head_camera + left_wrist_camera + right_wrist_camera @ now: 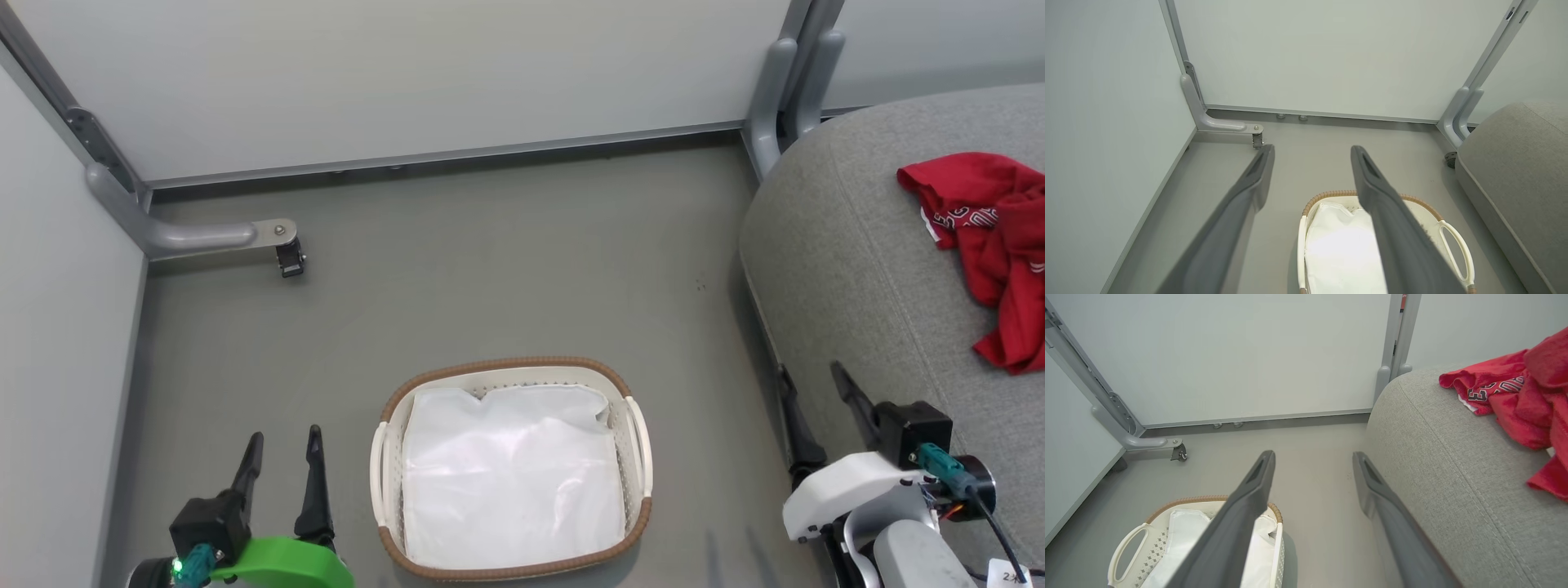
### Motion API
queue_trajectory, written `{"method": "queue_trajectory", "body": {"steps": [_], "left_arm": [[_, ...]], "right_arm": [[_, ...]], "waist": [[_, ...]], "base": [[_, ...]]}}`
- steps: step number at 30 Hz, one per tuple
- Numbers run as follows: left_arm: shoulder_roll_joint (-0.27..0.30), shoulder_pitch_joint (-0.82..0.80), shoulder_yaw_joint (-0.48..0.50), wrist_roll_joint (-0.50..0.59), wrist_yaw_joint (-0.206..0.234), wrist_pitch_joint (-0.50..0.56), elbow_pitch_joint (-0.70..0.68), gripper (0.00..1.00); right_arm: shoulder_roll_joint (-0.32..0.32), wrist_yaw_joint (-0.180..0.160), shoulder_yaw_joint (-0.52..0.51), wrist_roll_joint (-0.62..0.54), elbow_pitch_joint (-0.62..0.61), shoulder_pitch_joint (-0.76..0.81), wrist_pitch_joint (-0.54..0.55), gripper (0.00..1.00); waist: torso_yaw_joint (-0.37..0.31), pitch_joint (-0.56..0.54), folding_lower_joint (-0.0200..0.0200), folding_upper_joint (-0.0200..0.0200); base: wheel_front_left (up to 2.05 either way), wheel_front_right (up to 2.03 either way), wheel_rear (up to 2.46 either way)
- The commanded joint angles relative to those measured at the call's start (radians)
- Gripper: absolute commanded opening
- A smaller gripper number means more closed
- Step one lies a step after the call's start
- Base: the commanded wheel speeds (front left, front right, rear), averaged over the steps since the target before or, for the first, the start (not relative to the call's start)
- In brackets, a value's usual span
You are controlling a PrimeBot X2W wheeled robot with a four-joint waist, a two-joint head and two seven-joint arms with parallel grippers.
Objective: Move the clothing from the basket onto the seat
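The red clothing [992,245] lies crumpled on the grey seat [849,269] at the right; its white lettering shows in the right wrist view [1515,396]. On the floor stands the white basket [510,369] with a brown rim, holding just its white liner. My left gripper [282,445] hangs open to the left of the basket, nothing between its fingers. My right gripper [812,382] is open and empty at the seat's front edge. In the left wrist view the basket [1453,241] lies below the fingers [1257,175], with the seat [1515,171] to the right. The right wrist view has the basket [1131,547] at lower left.
Pale partition panels [408,73] close off the back and left. Their grey metal feet stand on the floor, one with a caster [290,260] at the left, another post [771,98] beside the seat. Grey floor [490,261] stretches between the basket and the panels.
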Motion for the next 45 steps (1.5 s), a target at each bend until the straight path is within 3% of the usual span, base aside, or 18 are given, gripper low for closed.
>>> {"method": "queue_trajectory", "body": {"steps": [1,4,21,45], "left_arm": [[-0.001,-0.001,0.0,-0.002,0.0,0.001,0.005,0.0],[-0.004,0.001,-0.004,-0.003,0.0,0.001,0.033,0.0],[-0.003,-0.023,0.039,-0.32,-0.015,0.088,0.007,0.0],[-0.001,-0.049,0.083,-0.654,-0.032,0.18,-0.023,0.0]], "right_arm": [[0.001,0.0,-0.001,0.002,0.004,0.0,0.001,0.0],[0.009,0.0,0.002,0.002,0.032,0.009,0.004,0.0],[0.007,0.0,-0.028,0.335,-0.017,0.022,0.091,0.0],[0.005,0.0,-0.057,0.686,-0.069,0.036,0.181,0.0]], "waist": [[0.0,0.0,0.0,0.0],[0.0,-0.001,0.0,0.0],[0.0,-0.015,0.0,0.0],[0.0,-0.033,0.0,0.0]], "base": [[0.0,0.0,0.0],[0.0,0.0,0.0],[0.0,0.0,0.0],[0.0,0.0,0.0]]}}
